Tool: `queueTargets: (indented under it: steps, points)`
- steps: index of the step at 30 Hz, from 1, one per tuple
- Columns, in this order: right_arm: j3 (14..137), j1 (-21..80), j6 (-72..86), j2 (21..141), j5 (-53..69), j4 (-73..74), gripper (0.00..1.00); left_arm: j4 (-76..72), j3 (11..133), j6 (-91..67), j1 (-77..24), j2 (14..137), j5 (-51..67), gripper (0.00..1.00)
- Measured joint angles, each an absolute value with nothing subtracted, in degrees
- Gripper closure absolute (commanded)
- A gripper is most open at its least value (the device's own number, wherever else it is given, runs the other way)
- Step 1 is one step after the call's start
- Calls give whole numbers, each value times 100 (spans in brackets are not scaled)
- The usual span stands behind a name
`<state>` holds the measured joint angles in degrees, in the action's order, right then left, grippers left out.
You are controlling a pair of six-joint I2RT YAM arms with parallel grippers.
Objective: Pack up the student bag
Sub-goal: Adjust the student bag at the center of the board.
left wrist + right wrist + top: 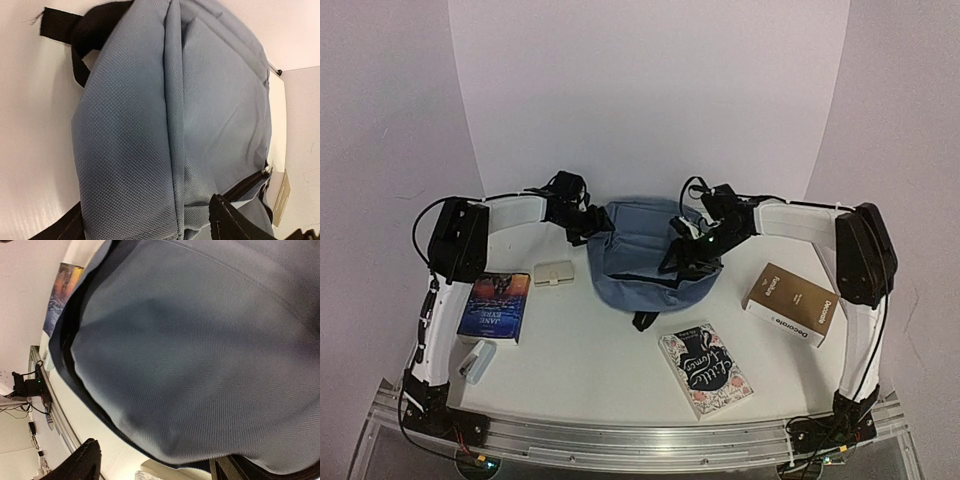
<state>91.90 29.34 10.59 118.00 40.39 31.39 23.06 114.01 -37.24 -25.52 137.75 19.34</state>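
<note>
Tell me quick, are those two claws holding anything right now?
Left gripper: against the student bag, not holding it.
Right gripper: likewise, not holding it.

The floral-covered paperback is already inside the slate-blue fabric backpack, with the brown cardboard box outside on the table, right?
No: the top view shows the floral-covered paperback on the white table in front of the slate-blue fabric backpack, like the brown cardboard box.
</note>
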Motion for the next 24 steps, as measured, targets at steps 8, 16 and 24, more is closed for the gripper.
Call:
queueTargets:
  steps: [8,16,24]
  points:
    - [9340,2135,1006,11152,3946,3027,16,2402,10267,-3443,-2586,12693,1947,0]
    - [9364,1531,897,11415,3253,2961,16,2108,8569,-3593,-2925,11265,1831,1]
    - [9472,1654,882,12408,3174,2989,26,1988,7472,-4008,-3575,11091,1681,20]
